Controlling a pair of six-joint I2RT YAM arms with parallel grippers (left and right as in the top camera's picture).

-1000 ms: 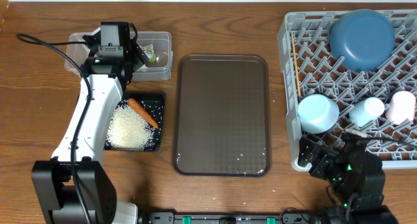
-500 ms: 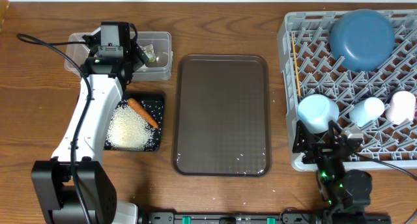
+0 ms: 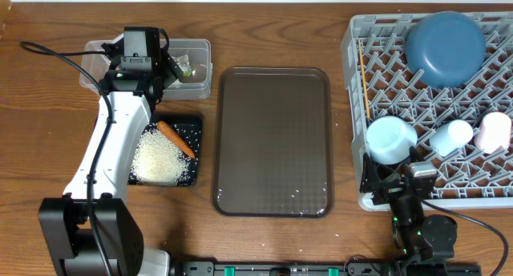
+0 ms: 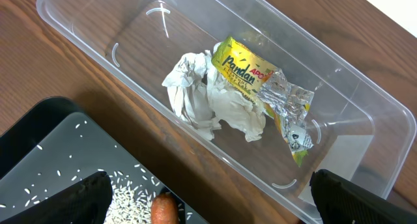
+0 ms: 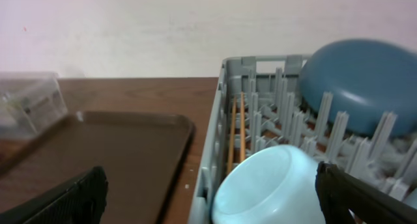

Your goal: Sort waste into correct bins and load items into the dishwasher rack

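Note:
My left gripper (image 3: 154,77) hangs open between the clear tub (image 3: 200,47) and the black tray (image 3: 191,125), holding nothing. The tub holds crumpled tissues (image 4: 208,100) and a yellow-green wrapper (image 4: 251,71). Rice (image 3: 159,160) and a carrot (image 3: 175,138) lie in the black tray. My right gripper (image 3: 393,182) stands open and empty at the front left corner of the grey rack (image 3: 481,192), just before the upturned light-blue bowl (image 5: 267,185). Also in the rack are the dark-blue bowl (image 3: 446,37), a white cup, a pale pink cup and chopsticks (image 3: 365,87).
A large dark brown serving tray (image 3: 272,140) lies bare between the bins and the rack. A black cable (image 3: 60,55) loops over the table left of the tub. The wall runs along the table's far edge.
The right arm has shifted forward at the rack's front corner, its jaws staying open. The left arm has not moved.

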